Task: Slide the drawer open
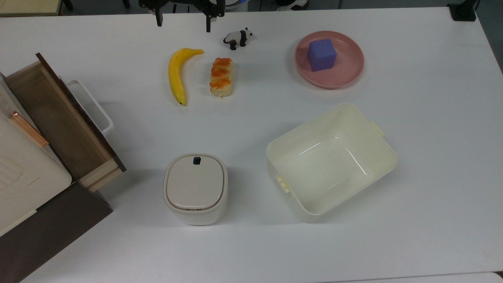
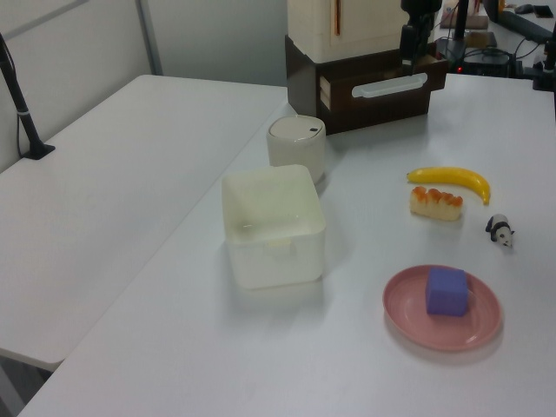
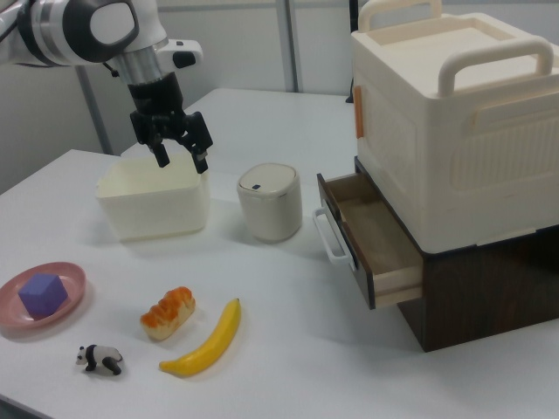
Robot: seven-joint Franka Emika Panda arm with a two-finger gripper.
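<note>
End effector raised, fingers spread.

You see the drawer in matt dark wood, its handle glossy white plastic, the surface smooth white.

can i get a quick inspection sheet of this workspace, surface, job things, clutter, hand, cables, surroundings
surface: white table, bare patches clean.
job's things: drawer pulled out of the dark cabinet, inside bare, white handle free.
clutter: banana, bread roll, panda figure, purple cube on pink plate, cream bin with nothing in it, lidded canister, cream appliance atop the cabinet.
hand: hand raised, open, holding nothing, apart from the drawer.
cables: nothing seen on the table.
surroundings: second white table alongside.
</note>
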